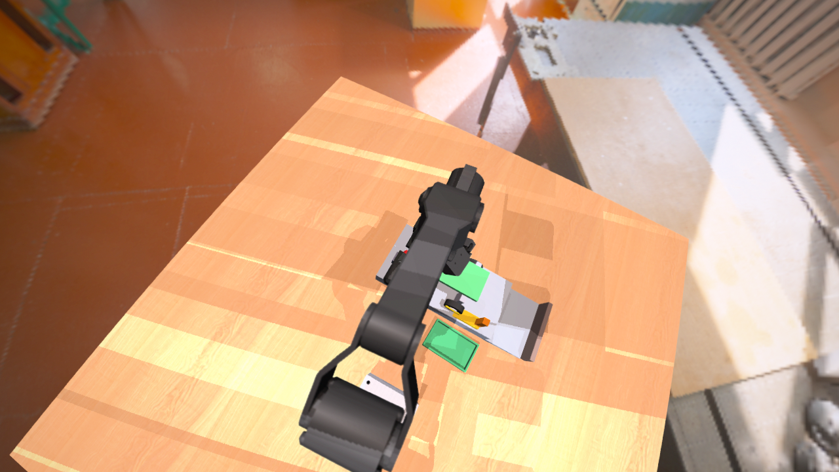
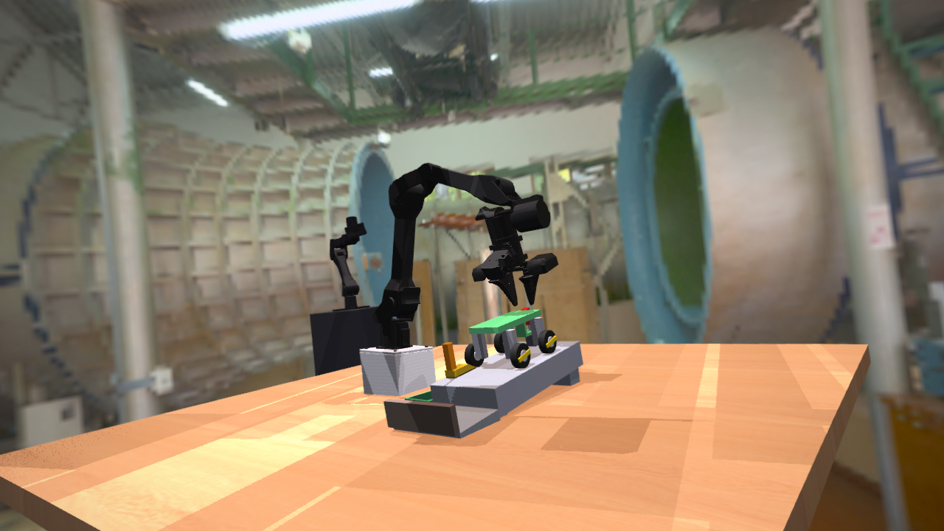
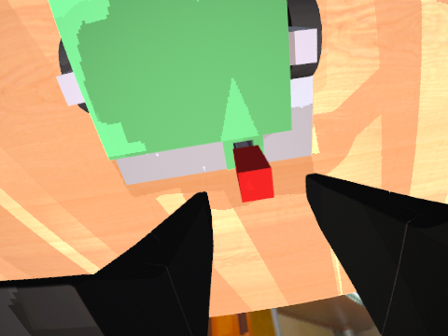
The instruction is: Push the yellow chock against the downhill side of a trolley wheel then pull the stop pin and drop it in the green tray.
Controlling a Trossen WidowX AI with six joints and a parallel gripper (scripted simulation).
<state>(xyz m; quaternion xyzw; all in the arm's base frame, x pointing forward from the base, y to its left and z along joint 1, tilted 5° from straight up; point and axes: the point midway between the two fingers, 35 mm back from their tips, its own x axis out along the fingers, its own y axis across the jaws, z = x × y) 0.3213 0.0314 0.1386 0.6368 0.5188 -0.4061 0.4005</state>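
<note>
Trolley [image 1: 474,280] [image 2: 505,321] [image 3: 187,79], one, stands on one ramp [image 1: 498,334] [image 2: 528,380] on the bench [image 1: 263,223] [image 2: 627,475]. One chock [image 1: 469,318] [image 2: 455,366] sits at a downhill wheel; one green tray [image 1: 450,345] [image 2: 420,397] lies beside the ramp. The arm [image 1: 419,258] [image 2: 403,244] blocks part of the top view. The pincer [image 2: 523,304] [image 3: 257,193] is parted, holding nothing, above the one red-headed pin [image 1: 406,252] [image 2: 526,310] [image 3: 255,179], which is in place.

Warm, bright light throws patchy shadows and pale streaks over the table [image 1: 263,235] [image 2: 660,488] [image 3: 56,233] beneath the pincer [image 1: 430,258] [image 2: 523,304] [image 3: 257,187]; behind it, the room looks soft and jagged.
</note>
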